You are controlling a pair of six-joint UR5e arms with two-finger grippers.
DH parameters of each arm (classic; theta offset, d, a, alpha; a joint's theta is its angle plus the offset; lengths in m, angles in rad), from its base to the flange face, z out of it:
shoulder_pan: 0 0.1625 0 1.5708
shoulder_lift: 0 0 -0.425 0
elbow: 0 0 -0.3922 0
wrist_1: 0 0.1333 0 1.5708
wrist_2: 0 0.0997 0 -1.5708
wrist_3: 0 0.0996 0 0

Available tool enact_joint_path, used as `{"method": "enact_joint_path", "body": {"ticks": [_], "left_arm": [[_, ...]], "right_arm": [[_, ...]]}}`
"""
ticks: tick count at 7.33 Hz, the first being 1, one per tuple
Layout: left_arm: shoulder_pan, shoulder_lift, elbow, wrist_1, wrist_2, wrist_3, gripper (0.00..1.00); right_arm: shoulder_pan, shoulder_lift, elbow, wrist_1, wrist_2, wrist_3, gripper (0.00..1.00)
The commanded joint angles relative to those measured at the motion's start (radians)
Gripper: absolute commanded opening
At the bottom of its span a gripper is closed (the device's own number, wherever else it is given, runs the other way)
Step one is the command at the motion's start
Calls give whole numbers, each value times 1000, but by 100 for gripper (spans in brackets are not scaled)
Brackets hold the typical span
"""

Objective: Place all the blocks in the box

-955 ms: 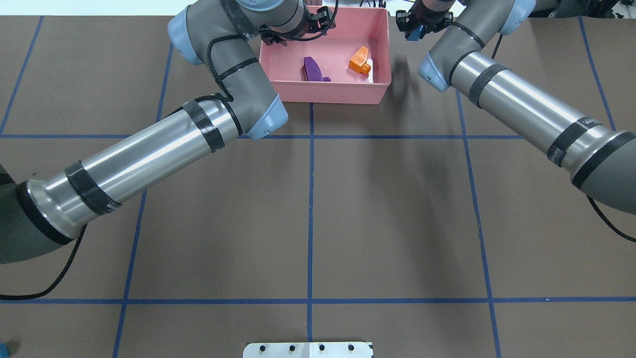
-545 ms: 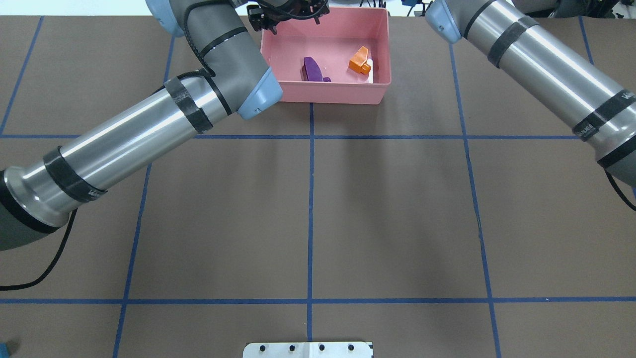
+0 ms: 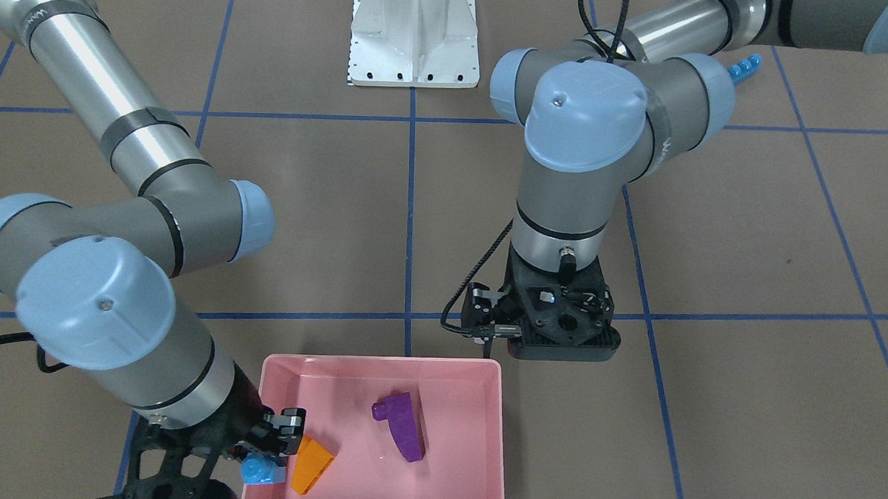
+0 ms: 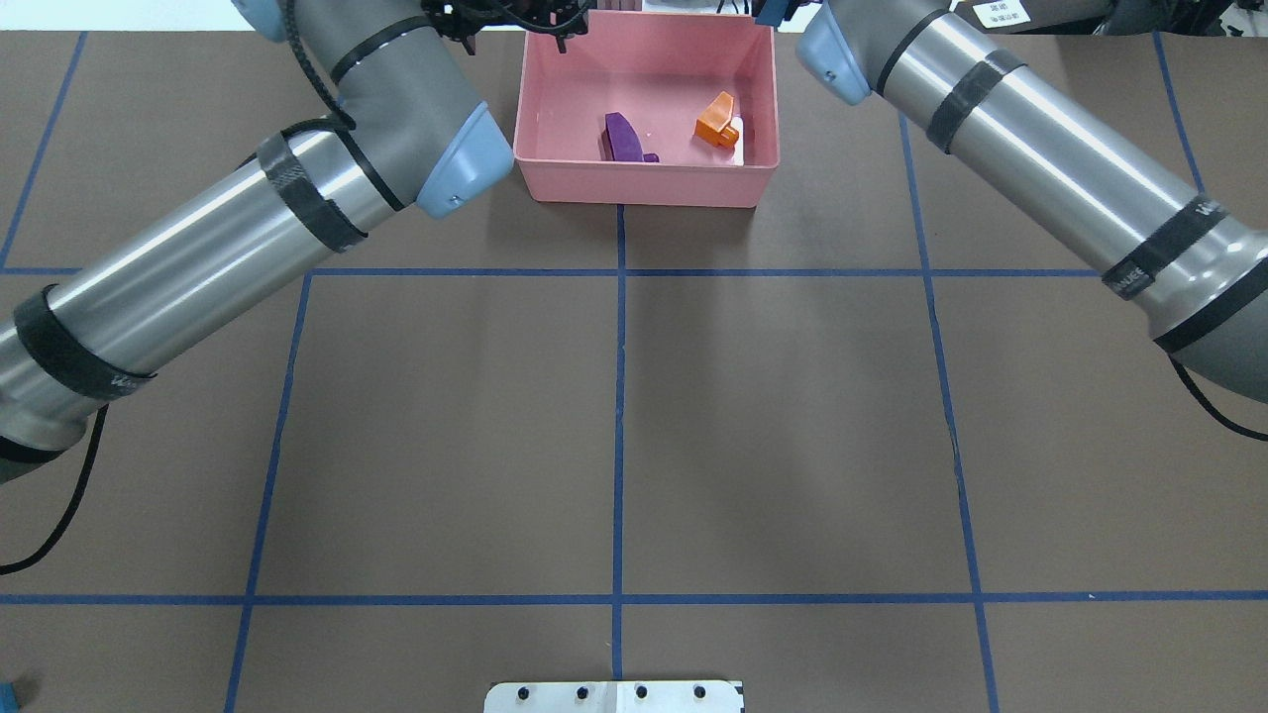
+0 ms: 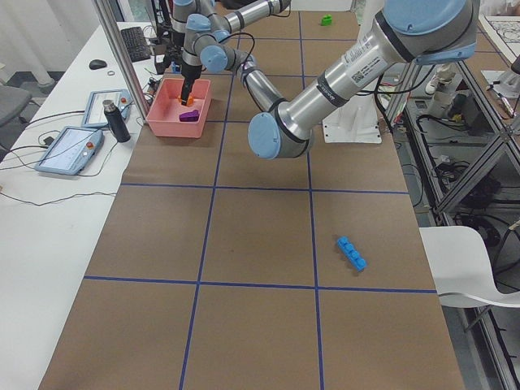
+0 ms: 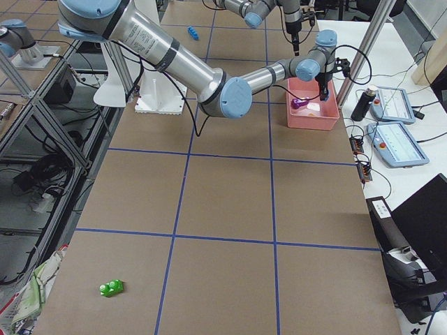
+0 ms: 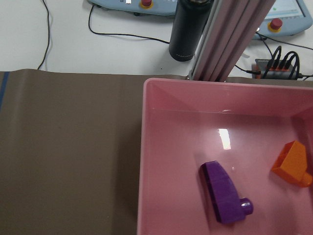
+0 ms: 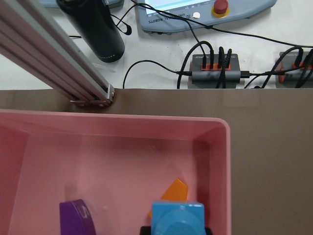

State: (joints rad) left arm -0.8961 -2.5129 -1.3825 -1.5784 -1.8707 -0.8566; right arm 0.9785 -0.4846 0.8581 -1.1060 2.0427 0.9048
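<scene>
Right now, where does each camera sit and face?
Front-facing: across the table, facing the robot; left arm, right arm, pink box.
Overhead: behind the robot, looking forward, down; both arms.
Exterior left: table's left end; left arm near, long light-blue block.
Exterior right: right end; right arm near, green block.
Left wrist: looks down on the box; no body shows.
Right wrist: above the box; right gripper holds small light-blue block.
Both wrists share purple block, orange block.

Plain pink box [image 4: 644,184]. Inside: purple brick [image 4: 622,137]; orange brick [image 4: 715,119] at its 3 o'clock, white patch [image 4: 738,136] beside it, possibly glare. Light-blue small brick [image 8: 177,219]. Brighter-blue long four-stud brick [image 5: 352,253]. Green two-stud brick [image 6: 112,287]. Brown table [image 4: 792,416], blue grid lines. Silver-and-grey arms [image 4: 1040,129], pale-blue caps, black bands.
</scene>
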Motion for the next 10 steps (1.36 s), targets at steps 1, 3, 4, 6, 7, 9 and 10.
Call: {"method": "enact_joint_path", "body": {"ticks": [1,3,4,6,7,9,10], "left_arm": [[-3,229,-210,38,-42,140,100],[-6,453,-393,41,-70,269,100],[-4,565,-494,64,-96,312,100],[-4,794,-672,70,-132,399,100],[-4,886,-731,66,-149,421,100],[0,1000,-791,61,-150,485,100],[8,1061,-803,60,-153,570,100]], "right_arm": [[-37,15,-50,81,-59,9,98],[-37,24,-38,78,-58,14,100],[-50,23,-10,57,-61,16,100],[-20,5,103,-126,-55,0,100],[-3,1,152,-190,-41,-27,100],[40,-134,400,-355,3,-35,100],[64,-217,535,-456,34,-76,100]]}}
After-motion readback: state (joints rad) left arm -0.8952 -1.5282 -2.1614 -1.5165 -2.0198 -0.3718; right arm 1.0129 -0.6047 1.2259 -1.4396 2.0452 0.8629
